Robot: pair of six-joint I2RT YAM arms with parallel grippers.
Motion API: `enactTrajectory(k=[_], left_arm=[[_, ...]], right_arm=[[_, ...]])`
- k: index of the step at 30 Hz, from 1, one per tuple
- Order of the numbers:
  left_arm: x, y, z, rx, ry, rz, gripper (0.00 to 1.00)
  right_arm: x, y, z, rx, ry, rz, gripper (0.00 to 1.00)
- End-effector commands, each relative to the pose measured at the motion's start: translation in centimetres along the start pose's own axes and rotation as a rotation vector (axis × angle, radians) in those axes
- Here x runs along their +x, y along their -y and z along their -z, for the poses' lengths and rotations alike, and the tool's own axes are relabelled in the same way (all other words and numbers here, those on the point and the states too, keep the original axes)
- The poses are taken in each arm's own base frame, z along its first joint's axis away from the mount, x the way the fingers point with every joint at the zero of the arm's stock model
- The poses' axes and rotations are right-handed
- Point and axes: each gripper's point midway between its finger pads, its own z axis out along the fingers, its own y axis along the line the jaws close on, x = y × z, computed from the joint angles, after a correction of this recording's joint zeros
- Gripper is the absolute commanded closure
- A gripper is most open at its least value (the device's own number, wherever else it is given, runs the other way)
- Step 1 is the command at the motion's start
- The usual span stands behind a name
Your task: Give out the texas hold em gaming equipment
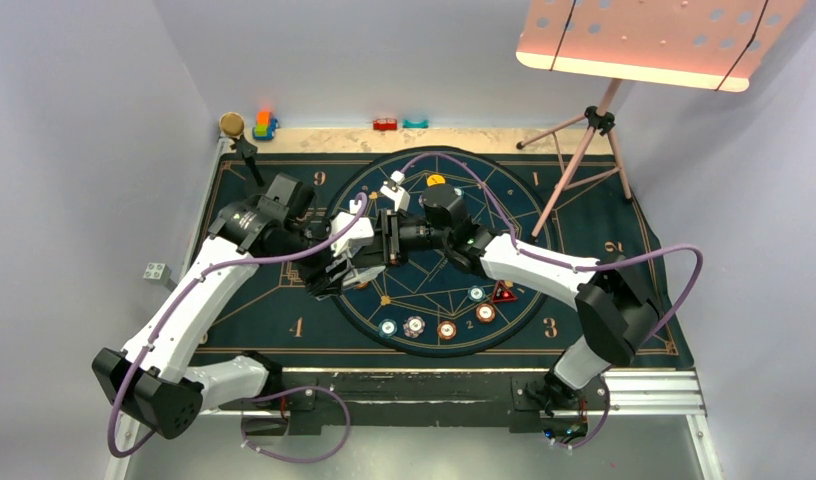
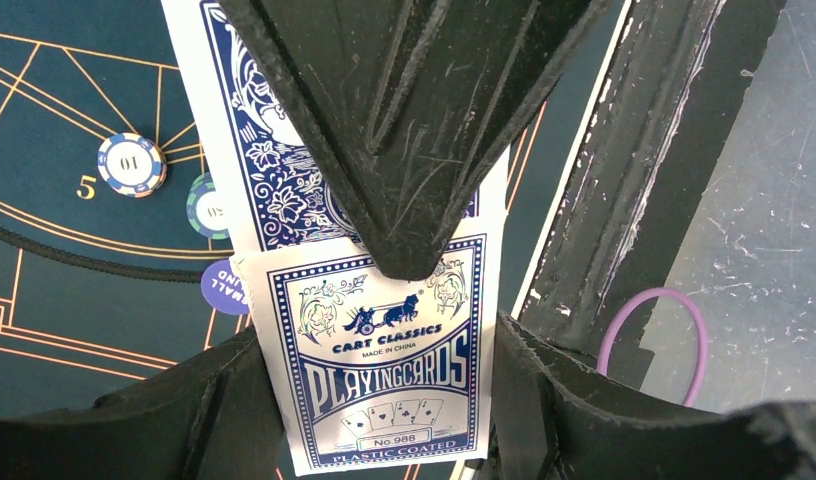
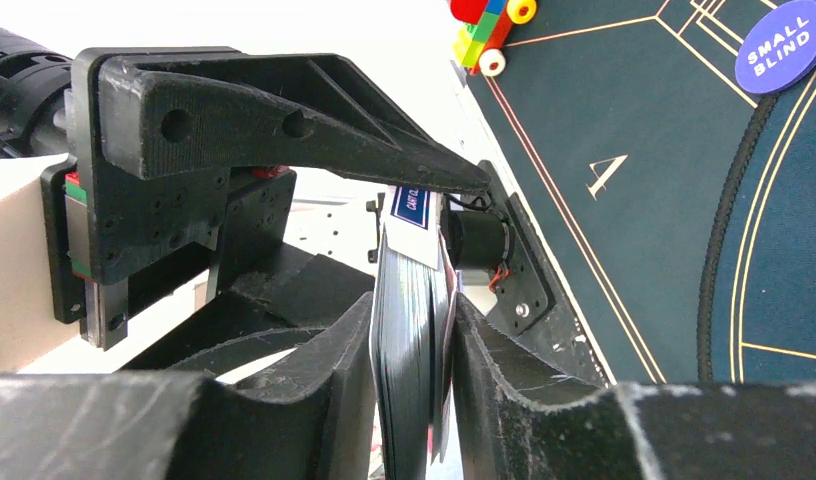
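Left gripper (image 2: 376, 330) is clamped on the sides of a blue-and-white card box (image 2: 384, 390), held above the mat (image 1: 274, 300) just toward 9 o'clock from the centre of the round pattern. Blue-backed playing cards (image 2: 274, 160) show past the box's far end. The right gripper (image 3: 414, 300) pinches that stack narrowly, edge-on between its fingers. From where I stand, five poker chips (image 1: 446, 329) curve along the ring from 6 to 4 o'clock, with the red triangular marker (image 1: 503, 293) just beside the last. Toy blocks (image 1: 265, 125) sit at the table's 11 o'clock.
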Motion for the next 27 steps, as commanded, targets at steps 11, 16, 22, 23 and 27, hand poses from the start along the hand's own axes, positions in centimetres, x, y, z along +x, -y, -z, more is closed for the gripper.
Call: enactTrajectory(k=[11, 16, 22, 23, 27], left_arm=[[-0.7, 1.1, 0.3, 0.041, 0.044, 0.008, 0.73], [-0.6, 1.6, 0.3, 0.062, 0.044, 0.014, 0.79], [-0.5, 2.0, 0.3, 0.073, 0.045, 0.022, 0.8], [-0.5, 2.0, 0.3, 0.073, 0.046, 0.023, 0.8], [-0.5, 2.1, 0.3, 0.079, 0.05, 0.025, 0.8]], right_arm=[[0.0, -0.5, 0.9, 0.019, 0.0, 0.044, 0.42], [-0.4, 0.5, 1.9, 0.073, 0.023, 0.057, 0.43], [-1.0, 1.0, 3.0, 0.094, 0.054, 0.063, 0.46], [-1.1, 1.0, 3.2, 0.098, 0.058, 0.066, 0.47], [-1.3, 1.4, 3.5, 0.12, 0.067, 0.073, 0.5]])
